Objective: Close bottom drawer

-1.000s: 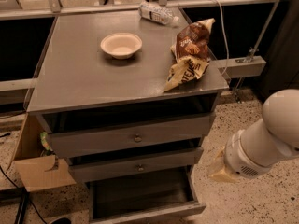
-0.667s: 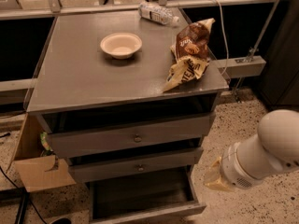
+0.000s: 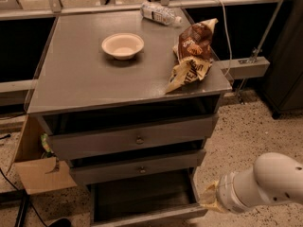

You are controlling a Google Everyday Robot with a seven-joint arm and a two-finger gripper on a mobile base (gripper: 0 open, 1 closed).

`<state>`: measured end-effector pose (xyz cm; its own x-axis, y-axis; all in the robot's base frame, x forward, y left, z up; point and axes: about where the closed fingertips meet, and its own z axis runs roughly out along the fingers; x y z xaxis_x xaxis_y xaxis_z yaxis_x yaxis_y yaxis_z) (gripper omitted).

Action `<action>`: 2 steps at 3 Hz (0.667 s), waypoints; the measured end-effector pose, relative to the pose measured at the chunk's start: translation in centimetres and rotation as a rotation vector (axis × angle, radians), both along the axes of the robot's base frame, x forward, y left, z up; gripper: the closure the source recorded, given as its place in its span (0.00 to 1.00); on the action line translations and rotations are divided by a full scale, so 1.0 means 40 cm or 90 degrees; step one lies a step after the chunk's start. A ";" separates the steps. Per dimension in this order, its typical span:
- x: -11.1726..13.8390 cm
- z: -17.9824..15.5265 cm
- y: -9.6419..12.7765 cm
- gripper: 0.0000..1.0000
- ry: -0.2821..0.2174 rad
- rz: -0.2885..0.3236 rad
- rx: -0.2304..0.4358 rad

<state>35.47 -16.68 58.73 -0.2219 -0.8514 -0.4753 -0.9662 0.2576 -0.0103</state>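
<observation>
The bottom drawer [image 3: 142,197] of the grey cabinet stands pulled well out, its dark interior open to view and its slim front panel [image 3: 151,216] at the lower frame edge; its knob does not show. The two drawers above it, top [image 3: 137,137] and middle [image 3: 139,168], are each slightly ajar with small round knobs. My white arm [image 3: 265,183] reaches in from the lower right. My gripper [image 3: 208,198] shows only as a yellowish tip just right of the open drawer's right front corner.
On the cabinet top [image 3: 85,79] sit a cream bowl [image 3: 122,45], a brown and yellow snack bag [image 3: 191,53] at the right edge, and a plastic bottle [image 3: 161,13] at the back. A cardboard box [image 3: 35,167] stands at the cabinet's left. Speckled floor lies to the right.
My arm and gripper have moved down and a little toward the drawer's right front corner. The drawers look unmoved.
</observation>
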 end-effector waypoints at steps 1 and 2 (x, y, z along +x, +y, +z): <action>0.000 0.000 0.000 1.00 0.000 0.000 0.000; -0.002 -0.009 -0.003 1.00 -0.005 0.001 -0.009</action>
<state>35.40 -16.80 58.38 -0.2168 -0.8582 -0.4653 -0.9665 0.2558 -0.0215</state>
